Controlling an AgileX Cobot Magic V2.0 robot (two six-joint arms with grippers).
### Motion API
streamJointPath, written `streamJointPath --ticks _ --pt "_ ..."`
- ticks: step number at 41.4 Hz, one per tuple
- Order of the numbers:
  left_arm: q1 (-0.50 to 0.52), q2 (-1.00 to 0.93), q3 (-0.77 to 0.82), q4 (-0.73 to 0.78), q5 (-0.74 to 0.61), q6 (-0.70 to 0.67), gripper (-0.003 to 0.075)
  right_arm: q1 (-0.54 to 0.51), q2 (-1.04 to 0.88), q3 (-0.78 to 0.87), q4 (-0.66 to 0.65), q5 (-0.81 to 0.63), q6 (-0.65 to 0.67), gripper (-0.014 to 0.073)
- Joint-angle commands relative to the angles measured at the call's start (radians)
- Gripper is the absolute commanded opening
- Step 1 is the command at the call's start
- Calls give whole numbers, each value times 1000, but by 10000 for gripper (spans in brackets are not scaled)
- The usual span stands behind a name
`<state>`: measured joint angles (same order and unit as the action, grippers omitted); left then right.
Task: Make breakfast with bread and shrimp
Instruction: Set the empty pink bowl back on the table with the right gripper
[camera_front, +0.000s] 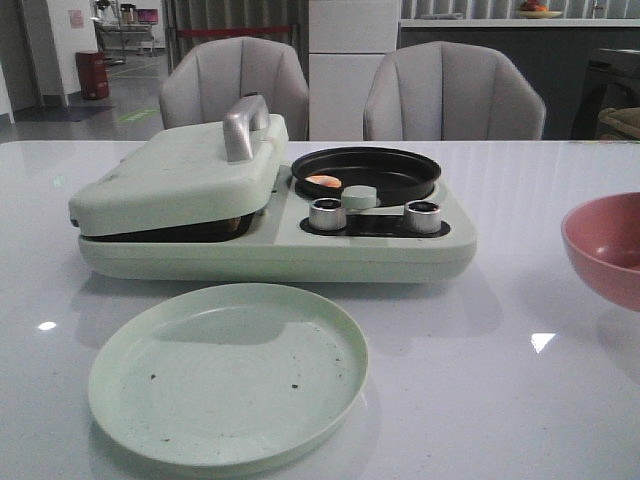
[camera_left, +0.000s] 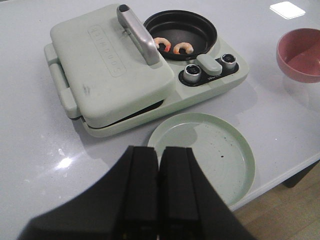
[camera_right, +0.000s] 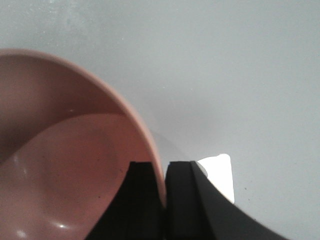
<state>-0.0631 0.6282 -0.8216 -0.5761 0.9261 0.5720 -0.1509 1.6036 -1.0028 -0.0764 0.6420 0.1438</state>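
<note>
Two shrimp (camera_left: 172, 46) sit in our black pan (camera_left: 200, 25) at upper centre, bread hidden if it's under that closed lid (camera_left: 107, 65), while our left gripper (camera_left: 160, 165) hangs pinched empty and the right gripper (camera_right: 164, 182) pinches the pink bowl (camera_right: 60, 150) rim.

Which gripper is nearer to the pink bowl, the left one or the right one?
The right. The right gripper is at the pink bowl, its jaws straddling the rim. The left gripper hangs apart, over the table's near edge beside the green plate.
</note>
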Motion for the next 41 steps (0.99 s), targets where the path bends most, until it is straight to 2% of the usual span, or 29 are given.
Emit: streamJointPath --ticks 1,4,7,10,14,26,41 --pt "-10 0 -26 -42 -61 2 101 -5 -7 -24 0 -60 -13 58" --pt "-10 0 -26 -42 -61 2 101 -5 4 -24 -7 -64 -13 111" --pt "-10 0 -26 -42 -61 2 101 -5 10 -24 -19 -67 -13 216" --pt "-10 0 -26 -42 -61 2 101 -5 10 -24 -36 -73 -13 358" --pt "-10 0 -26 -42 -61 2 101 -5 9 -33 -43 -61 -13 442" --pt "-10 0 -26 -42 -61 2 101 18 -164 -61 -41 -13 -15 444" --pt "-10 0 -26 -42 -61 2 101 236 -519 -34 -42 103 -20 444"
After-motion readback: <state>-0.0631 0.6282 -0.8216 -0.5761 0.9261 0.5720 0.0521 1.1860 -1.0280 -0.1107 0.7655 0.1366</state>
